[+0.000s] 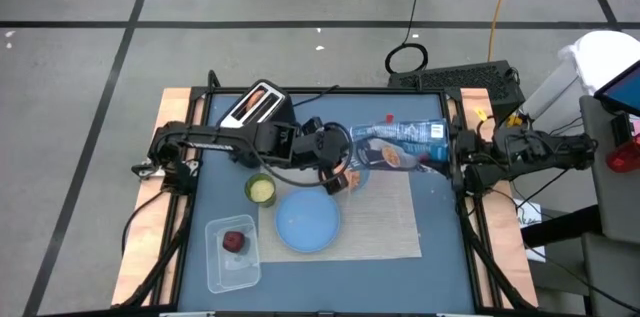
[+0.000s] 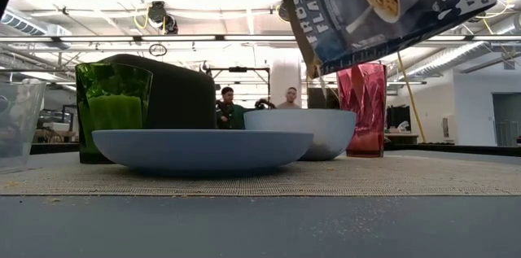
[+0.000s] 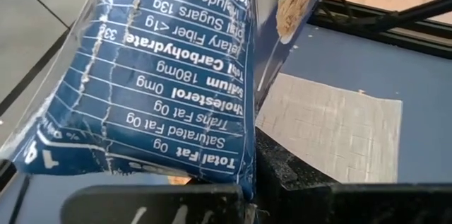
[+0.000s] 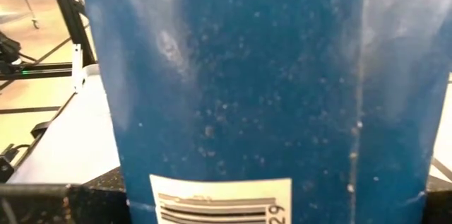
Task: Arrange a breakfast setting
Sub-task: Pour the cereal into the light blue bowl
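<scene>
Cereal box (image 1: 400,140) is off the table, lying tilted above the mat's (image 1: 385,217) far edge, gripped at both ends. Low view shows its open end angled down over the bowl (image 2: 305,132).

Left to right, placed against the mat:
- Clear tub (image 1: 232,252) just left of mat, dark-red fruit (image 1: 233,241) inside it.
- Toaster (image 1: 256,106) beyond the mat's far-left corner.
- Green cup (image 1: 260,189) on the mat's left edge, near the plate.
- Plate (image 1: 307,223) on the mat's left end.
- Left gripper (image 1: 345,157) over the middle of the mat's far edge, fingers pinched tight on the box's left end; wrist view shows the nutrition panel right at the fingers.
- Bowl on the mat behind the plate, mostly hidden under box and gripper from above. Something orange shows there in the high view; can't tell what it is.
- Red cup (image 2: 363,109) beside the bowl, behind the box in the low view.
- Right gripper (image 1: 452,152) past the mat's far-right corner, jaws wide around the box's right end; barcode side fills its wrist view.
</scene>
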{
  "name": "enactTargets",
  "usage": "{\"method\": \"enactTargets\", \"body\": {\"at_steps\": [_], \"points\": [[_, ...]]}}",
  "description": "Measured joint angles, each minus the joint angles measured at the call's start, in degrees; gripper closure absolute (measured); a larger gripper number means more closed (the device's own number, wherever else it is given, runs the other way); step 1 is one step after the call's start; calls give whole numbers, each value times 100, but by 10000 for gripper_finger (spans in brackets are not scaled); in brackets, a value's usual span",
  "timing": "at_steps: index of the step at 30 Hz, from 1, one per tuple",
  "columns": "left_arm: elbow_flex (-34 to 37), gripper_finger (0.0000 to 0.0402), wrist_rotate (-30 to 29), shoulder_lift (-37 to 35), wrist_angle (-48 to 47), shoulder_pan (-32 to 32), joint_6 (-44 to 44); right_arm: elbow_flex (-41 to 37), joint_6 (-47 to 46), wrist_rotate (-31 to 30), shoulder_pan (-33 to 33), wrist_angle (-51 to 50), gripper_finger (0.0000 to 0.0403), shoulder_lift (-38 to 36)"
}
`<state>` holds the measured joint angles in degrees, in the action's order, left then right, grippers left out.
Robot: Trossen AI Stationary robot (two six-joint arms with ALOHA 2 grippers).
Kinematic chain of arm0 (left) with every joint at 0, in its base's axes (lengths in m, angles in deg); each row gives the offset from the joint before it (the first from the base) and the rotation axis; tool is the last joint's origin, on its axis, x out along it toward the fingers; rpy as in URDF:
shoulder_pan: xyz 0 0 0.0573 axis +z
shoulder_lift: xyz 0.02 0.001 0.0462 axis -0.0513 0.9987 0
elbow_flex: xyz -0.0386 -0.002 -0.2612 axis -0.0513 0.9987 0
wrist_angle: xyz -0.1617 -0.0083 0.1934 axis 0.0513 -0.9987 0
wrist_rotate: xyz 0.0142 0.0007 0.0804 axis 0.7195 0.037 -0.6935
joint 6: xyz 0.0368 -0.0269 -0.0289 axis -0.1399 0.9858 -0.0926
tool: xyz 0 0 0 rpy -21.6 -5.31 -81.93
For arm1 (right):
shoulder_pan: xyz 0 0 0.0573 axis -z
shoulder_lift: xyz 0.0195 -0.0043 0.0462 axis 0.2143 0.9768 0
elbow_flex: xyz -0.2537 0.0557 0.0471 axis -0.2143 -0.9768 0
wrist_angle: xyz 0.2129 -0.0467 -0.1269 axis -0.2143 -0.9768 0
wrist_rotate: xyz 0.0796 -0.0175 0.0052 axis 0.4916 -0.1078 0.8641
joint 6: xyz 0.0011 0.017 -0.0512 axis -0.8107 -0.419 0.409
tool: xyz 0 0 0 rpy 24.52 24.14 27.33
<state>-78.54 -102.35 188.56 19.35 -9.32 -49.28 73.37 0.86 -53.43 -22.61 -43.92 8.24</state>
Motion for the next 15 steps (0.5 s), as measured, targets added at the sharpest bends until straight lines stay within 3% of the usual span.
{"method": "enactTargets", "body": {"at_steps": [11, 15], "points": [[0, 395, -4, 0, 109, -1, -190, -61, -63, -32, 2, 21, 126, -4], [0, 371, -1, 0, 113, -12, -256, -277, -176, -12, 2, 118, 126, -4]]}}
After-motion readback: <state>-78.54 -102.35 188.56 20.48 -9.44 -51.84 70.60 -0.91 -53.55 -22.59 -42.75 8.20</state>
